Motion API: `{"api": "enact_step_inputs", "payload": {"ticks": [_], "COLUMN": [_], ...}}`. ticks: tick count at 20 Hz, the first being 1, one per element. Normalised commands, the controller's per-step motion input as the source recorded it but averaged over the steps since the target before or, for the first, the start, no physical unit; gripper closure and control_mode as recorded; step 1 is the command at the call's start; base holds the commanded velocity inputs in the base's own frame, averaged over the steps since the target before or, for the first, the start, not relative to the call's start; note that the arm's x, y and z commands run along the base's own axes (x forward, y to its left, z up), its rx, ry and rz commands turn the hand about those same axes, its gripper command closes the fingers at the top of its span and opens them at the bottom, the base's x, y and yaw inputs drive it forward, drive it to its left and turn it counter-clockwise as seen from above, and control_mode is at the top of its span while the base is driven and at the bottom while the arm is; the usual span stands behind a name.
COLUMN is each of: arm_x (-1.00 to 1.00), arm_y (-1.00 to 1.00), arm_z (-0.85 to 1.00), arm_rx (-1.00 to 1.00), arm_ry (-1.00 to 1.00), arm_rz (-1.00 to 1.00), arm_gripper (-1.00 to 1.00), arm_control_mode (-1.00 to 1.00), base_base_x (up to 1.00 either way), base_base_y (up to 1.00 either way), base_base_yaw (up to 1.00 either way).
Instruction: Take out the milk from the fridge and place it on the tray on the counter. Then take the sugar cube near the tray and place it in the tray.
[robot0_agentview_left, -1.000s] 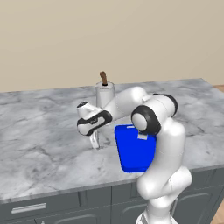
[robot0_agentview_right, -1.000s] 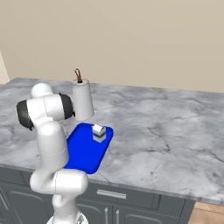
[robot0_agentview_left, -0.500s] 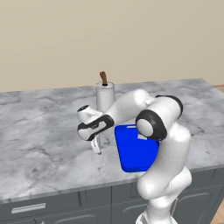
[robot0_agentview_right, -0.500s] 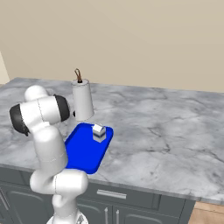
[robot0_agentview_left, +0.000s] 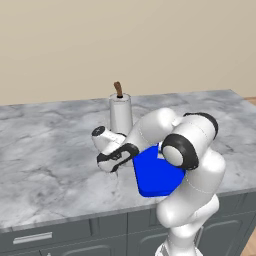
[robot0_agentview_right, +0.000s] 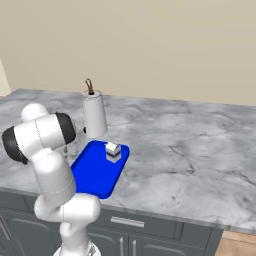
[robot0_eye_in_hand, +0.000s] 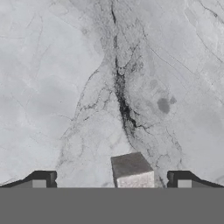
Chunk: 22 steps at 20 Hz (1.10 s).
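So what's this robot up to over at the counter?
It's loading a blue tray on the marble counter. The milk carton already stands in the tray. Now the arm has its open claw low over the counter beside the tray, with the little white sugar cube sitting between its fingertips, not yet gripped. A paper-towel roll stands behind.

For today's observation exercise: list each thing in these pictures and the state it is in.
milk: upright in the tray.
tray: flat on the counter.
sugar cube: on the counter, between the fingertips.
gripper: open, low over the cube.
paper-towel roll: upright behind the tray.
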Motion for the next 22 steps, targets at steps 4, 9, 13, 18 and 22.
{"api": "enact_step_inputs", "payload": {"ticks": [4, 9, 13, 18, 22], "arm_x": [-0.01, 0.17, 0.31, 0.23, -0.01], "arm_y": [-0.07, 0.0, 0.01, 0.0, 0.05], "arm_z": [-0.04, -0.01, 0.0, -0.09, -0.36], "arm_rx": [0.0, 0.0, 0.0, 0.0, 0.0], "arm_ry": [-0.02, 0.0, 0.0, 0.03, 0.07], "arm_rz": [0.0, 0.0, 0.0, 0.0, 0.0], "arm_gripper": [-1.0, -1.0, -1.0, -1.0, 1.0], "arm_control_mode": [-1.0, -1.0, -1.0, -1.0, -1.0], "base_base_x": [0.0, 0.0, 0.0, 0.0, 0.0], "base_base_y": [0.0, 0.0, 0.0, 0.0, 0.0], "base_base_yaw": [0.0, 0.0, 0.0, 0.0, 0.0]}}
